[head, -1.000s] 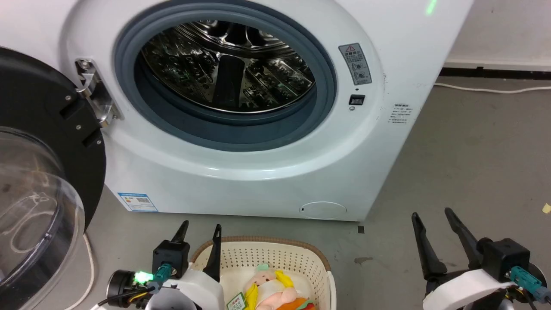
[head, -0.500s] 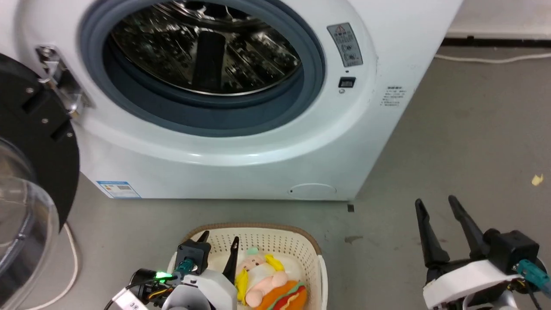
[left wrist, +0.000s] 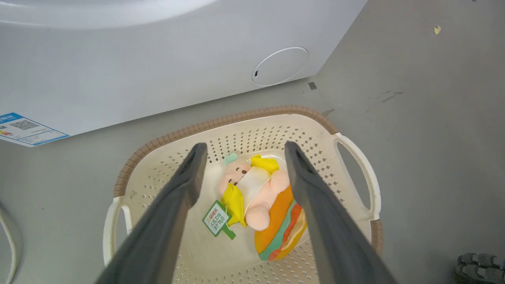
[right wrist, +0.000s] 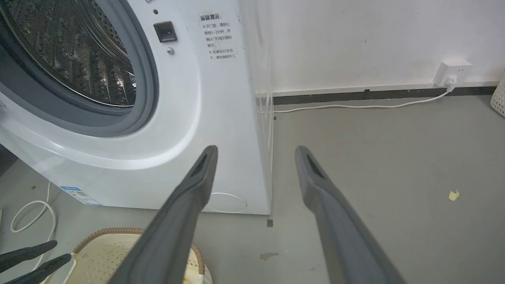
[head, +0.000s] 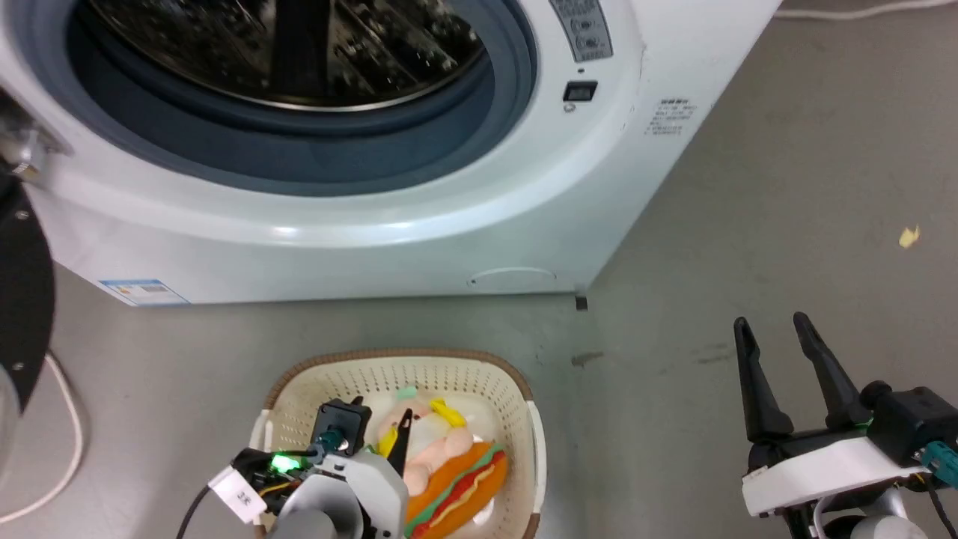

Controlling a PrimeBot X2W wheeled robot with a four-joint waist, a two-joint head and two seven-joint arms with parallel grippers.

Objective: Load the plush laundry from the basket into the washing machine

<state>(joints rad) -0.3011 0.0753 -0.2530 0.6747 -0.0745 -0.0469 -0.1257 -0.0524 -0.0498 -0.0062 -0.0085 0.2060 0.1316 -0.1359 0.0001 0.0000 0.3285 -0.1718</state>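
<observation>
The plush laundry [head: 449, 471] lies in the basket [head: 404, 353] on the floor: a pale pink figure with yellow patches and a green tag, joined to an orange hot dog. My left gripper [head: 382, 408] hangs open over the basket, and in its wrist view the left gripper [left wrist: 244, 146] frames the plush laundry [left wrist: 256, 197] inside the basket [left wrist: 221, 120] without holding it. My right gripper [head: 771, 322] stands open over bare floor to the right, nothing between its fingers. The washing machine [head: 449, 224] is just beyond the basket, its drum [head: 284, 45] open.
The washer's open door [head: 22, 292] juts out at the left edge, with a white cable [head: 60, 457] on the floor below it. From the right wrist I see the washing machine [right wrist: 217, 118], a wall socket [right wrist: 451, 71] with its cord, and grey floor to the right.
The head camera has tilted down, so the washer slid up the picture. My left gripper has dropped from the basket's near-left rim to over the plush. The right gripper barely moved.
</observation>
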